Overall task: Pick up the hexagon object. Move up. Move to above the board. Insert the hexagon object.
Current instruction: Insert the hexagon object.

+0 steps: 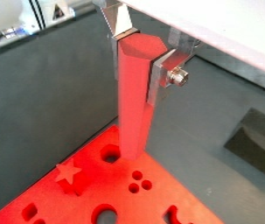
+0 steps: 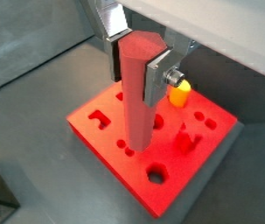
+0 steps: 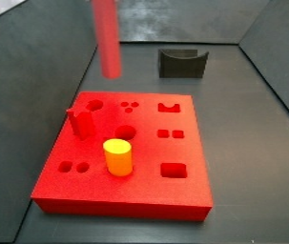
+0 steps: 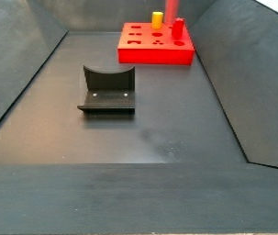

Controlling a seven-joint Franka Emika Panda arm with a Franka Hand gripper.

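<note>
The gripper (image 2: pixel 138 54) is clenched on the top of the hexagon rod (image 2: pixel 139 105), one silver finger (image 2: pixel 159 74) flat against a facet. The rod hangs upright, its lower end over the board (image 2: pixel 216 140) in both wrist views.

In a side view the rod (image 3: pixel 107 38) shows at upper left, its tip just above the board's (image 3: pixel 121 195) far left edge, not yet in any hole. The gripper itself is out of that frame.

The step in hand looks like aligning above the board before insertion. To do it well, the arm should centre the tip over the matching hole, keep the rod vertical, turn the facets to match, and descend slowly.

A yellow cylinder (image 3: pixel 116 157) and a short red peg (image 3: pixel 78 122) already stand in the board; the rod should stay clear of them. The fixture (image 3: pixel 181 62) sits beyond the board.
</note>
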